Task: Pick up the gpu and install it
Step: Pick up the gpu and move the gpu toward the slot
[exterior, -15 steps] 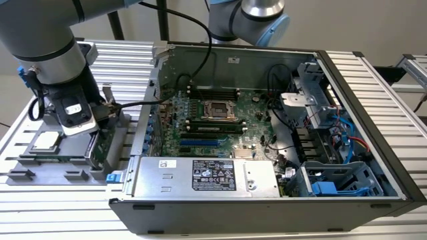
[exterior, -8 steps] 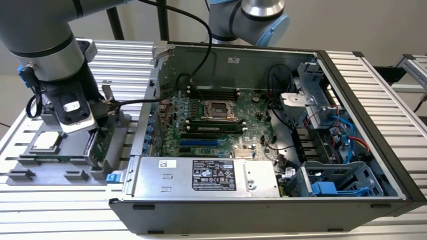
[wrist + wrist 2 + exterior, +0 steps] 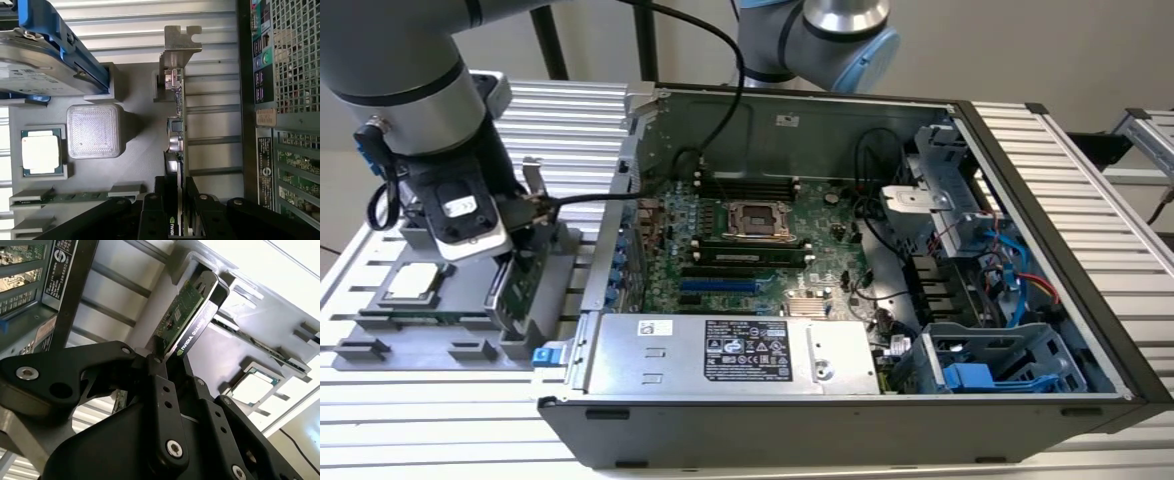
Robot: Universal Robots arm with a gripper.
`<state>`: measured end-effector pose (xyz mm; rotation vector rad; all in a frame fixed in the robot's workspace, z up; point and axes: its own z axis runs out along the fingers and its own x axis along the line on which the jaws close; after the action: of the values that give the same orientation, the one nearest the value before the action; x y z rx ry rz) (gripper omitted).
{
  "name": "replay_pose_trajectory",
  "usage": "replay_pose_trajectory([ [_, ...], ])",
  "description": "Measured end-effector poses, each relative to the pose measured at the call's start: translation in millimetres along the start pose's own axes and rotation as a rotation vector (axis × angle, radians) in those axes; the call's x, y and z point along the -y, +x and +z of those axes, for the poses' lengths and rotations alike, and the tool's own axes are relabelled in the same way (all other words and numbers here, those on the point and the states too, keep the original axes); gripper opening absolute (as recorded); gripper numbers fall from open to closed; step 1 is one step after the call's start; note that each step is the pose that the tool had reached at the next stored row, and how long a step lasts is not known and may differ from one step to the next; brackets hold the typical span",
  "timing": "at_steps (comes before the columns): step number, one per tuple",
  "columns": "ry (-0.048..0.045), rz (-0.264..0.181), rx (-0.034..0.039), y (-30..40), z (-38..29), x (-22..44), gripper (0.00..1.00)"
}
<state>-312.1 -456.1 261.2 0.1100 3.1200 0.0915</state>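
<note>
The gpu, on edge in the grey holder, its middle clamped between the fingers of the gripper.

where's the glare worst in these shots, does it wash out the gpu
In the second wrist view, the corner behind the gpu is blown out white, but the card itself is not washed out. In the first wrist view, the processor chip glares pale and the gpu edge is unaffected. In the exterior view, light is even and the computer case interior is dimmer.

Ribbed aluminium table, grey parts tray lying on it; open computer case just beside the tray
</note>
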Motion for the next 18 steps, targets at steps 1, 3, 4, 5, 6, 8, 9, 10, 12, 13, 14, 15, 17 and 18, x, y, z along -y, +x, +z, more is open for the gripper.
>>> replay_pose_trajectory([
  [1,-0.0001,0.0,0.0,0.0,-1.0,-0.1,0.0],
  [3,0.0,0.0,0.0001,0.0,-3.4,-0.2,0.0],
  [4,0.0,0.0,0.0,0.0,-4.8,-0.3,0.0],
  [5,0.0001,0.0,-0.0001,0.0,-6.1,-0.4,0.0],
  [6,0.0,0.0,-0.0001,0.0,-7.5,-0.5,0.0],
  [8,0.0,0.0,-0.0001,-0.1,-9.7,-0.6,0.0],
  [9,0.0,0.0,0.0,-0.1,-10.6,-0.7,0.0],
  [10,0.0,0.0,-0.0001,-0.1,-11.7,-0.7,0.0],
  [12,-0.0001,0.0,-0.0002,-0.1,-14.0,-0.9,0.0],
  [13,-0.0001,0.0,-0.0002,-0.2,-14.9,-0.9,0.0],
  [14,-0.0001,0.0,-0.0002,-0.2,-15.8,-1.0,0.0],
  [15,0.0,0.0,-0.0003,-0.2,-16.6,-1.0,0.0],
  [17,0.0001,0.0,-0.0002,-0.2,-17.9,-1.1,0.0],
  [18,0.0001,0.0,-0.0002,-0.3,-18.6,-1.1,0.0],
])
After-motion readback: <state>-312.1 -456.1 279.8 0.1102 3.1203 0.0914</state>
